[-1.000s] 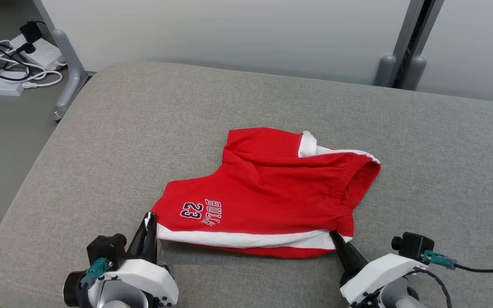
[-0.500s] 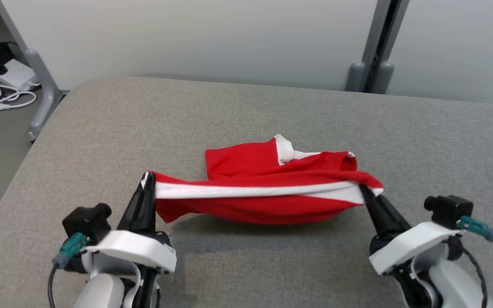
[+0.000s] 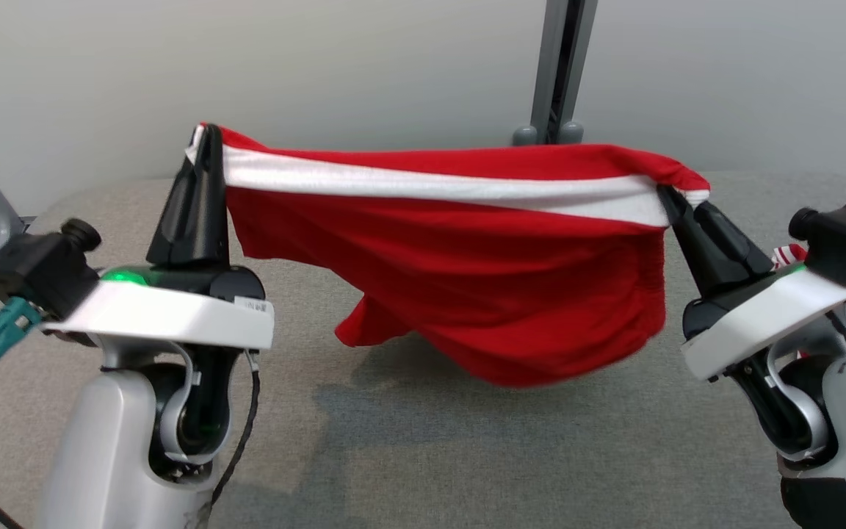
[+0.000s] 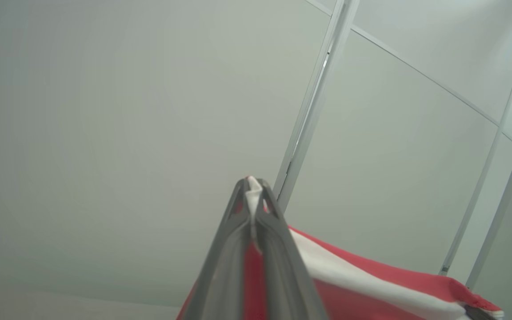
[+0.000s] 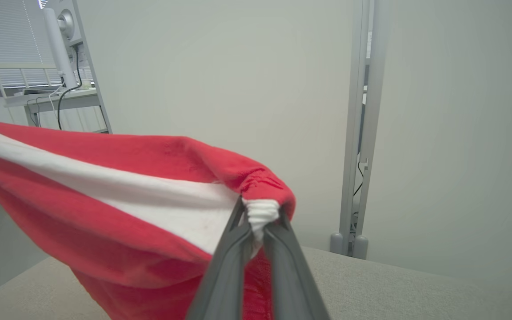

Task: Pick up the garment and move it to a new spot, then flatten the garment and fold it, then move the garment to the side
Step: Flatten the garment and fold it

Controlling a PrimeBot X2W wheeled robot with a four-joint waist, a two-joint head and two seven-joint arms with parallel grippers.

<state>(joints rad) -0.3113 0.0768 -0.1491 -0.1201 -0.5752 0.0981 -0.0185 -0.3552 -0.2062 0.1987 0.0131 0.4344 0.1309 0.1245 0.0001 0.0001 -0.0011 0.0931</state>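
The garment [image 3: 467,272] is a pair of red shorts with a white side stripe, hanging in the air above the grey cushion [image 3: 467,441]. It is stretched between both grippers along the striped edge. My left gripper [image 3: 206,139] is shut on its left corner, fingers pointing up. My right gripper [image 3: 667,195] is shut on its right corner. In the left wrist view the fingertips [image 4: 265,189] pinch white cloth of the garment [image 4: 371,284]. In the right wrist view the right gripper [image 5: 260,213] clamps a bunched white fold of the garment [image 5: 118,204].
A grey partition wall with a metal post [image 3: 559,66] stands behind the cushion. Another red and white cloth [image 3: 790,253] lies at the right, partly behind my right arm. A desk frame with cables [image 5: 67,84] stands off to one side.
Both grippers have lifted the garment from lying flat on the cushion to hanging in the air. The head camera has turned to the right, so the whole picture has shifted.
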